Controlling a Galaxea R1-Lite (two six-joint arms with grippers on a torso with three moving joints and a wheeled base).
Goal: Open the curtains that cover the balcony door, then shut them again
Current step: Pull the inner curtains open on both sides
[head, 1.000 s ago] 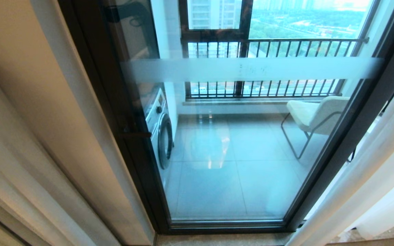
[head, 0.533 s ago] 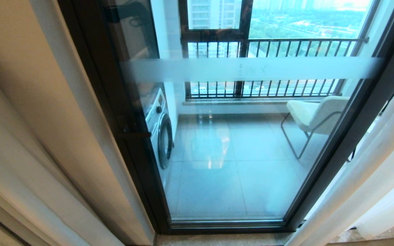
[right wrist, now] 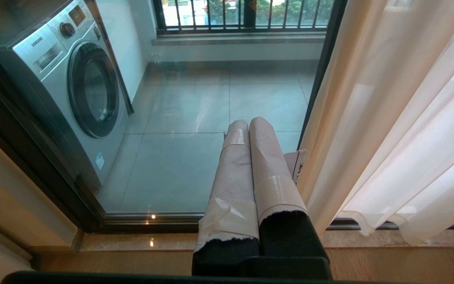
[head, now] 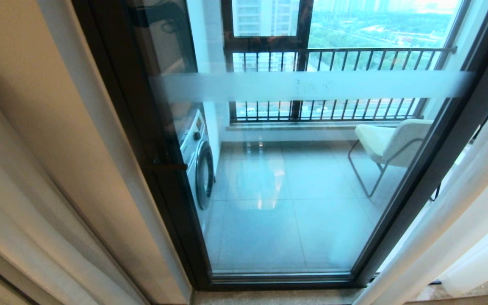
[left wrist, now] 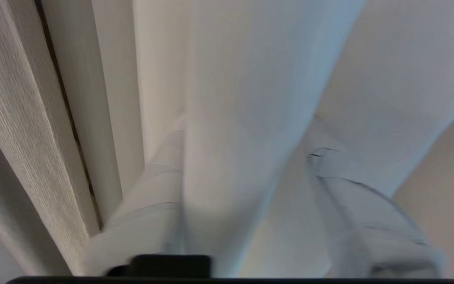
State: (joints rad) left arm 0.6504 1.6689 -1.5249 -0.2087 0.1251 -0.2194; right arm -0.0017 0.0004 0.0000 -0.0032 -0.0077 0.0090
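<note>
Plainly, the balcony door (head: 303, 190) stands uncovered across the middle of the head view. The curtains (head: 36, 178) are bunched against the wall on the left, and a 2nd panel (head: 460, 203) hangs at the right edge. So the opening half looks done and the closing half is not yet done.

The left gripper (left wrist: 246, 138) is at the left panel. Its 2 taped fingers (left wrist: 152, 197) stand well apart, with 1 thick fold of curtain (left wrist: 250, 59) hanging between them and not pinched. A heavier textured drape lies just beside that fold. The right gripper (right wrist: 248, 124) is parked low, its fingers pressed together on nothing, just left of the right panel (right wrist: 388, 138) and near the glass.

Several things could go wrong from here:

1. The loose fold could catch on the finger tape if the arm pulls away sideways, dragging the panel off its gather.
2. A fresh grip for the closing pull might take only 1 thin sheer layer. That could slip out partway and leave the door half covered.
3. Pulling too low or too sharply could strain the fabric rather than slide it along its track, which is out of view.
4. The textured drape so close to the left fingers risks a snag if the wrist swings outward.
</note>
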